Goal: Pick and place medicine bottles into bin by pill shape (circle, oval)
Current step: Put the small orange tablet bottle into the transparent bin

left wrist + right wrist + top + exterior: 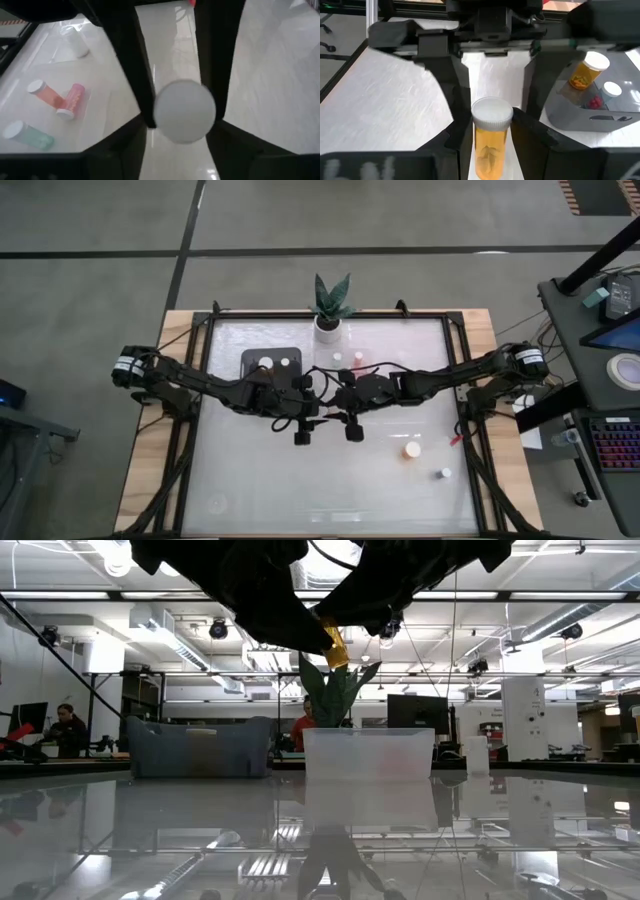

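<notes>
From my high camera: a potted plant [331, 308] stands at the desk's [250, 490] far edge, a keyboard [612, 448] on a separate desk to the right.

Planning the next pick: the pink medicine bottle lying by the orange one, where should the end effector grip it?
Probably best to grip the pink medicine bottle across its round body, near the base, because its cap end sits right beside the orange bottle. Come from above, since it lies flat in the clear bin.

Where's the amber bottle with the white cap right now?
The amber bottle is up off the table near its centre, upright between the right hand fingers, facing the left hand and close beside the grey bin.
</notes>
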Available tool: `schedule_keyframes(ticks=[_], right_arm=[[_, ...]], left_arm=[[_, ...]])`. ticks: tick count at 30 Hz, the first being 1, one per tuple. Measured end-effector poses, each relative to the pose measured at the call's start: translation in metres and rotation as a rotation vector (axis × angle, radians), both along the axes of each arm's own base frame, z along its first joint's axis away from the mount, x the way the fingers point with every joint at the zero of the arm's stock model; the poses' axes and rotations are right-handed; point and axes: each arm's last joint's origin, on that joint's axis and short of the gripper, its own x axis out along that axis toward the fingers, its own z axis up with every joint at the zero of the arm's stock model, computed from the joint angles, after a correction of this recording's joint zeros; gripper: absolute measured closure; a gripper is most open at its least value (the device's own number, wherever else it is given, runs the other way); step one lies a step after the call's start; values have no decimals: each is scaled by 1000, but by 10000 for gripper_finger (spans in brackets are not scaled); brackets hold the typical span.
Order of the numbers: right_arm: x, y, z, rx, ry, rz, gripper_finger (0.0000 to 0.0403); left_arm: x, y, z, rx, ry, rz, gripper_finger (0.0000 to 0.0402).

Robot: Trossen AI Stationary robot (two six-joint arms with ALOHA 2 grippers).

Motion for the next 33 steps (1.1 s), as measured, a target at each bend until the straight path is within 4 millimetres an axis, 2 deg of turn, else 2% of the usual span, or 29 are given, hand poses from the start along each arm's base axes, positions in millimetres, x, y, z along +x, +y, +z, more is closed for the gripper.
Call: schedule_keyframes(ticks=[5, 14, 23, 27, 33], right_arm=[[-4, -3, 5, -3, 4, -5, 289], [-10, -20, 7, 5, 51, -62, 290], [-5, -58, 7, 20, -1, -181, 290], [4, -77, -2, 22, -42, -235, 290], [18, -99, -32, -20, -22, -383, 290]], left_arm=[[-12, 3, 8, 64, 38, -5, 191], [-44, 10, 31, 185, 37, -8, 187], [-81, 18, 38, 255, -82, 46, 187], [-93, 21, 37, 292, -189, 60, 187], [-111, 25, 33, 330, -266, 85, 187]])
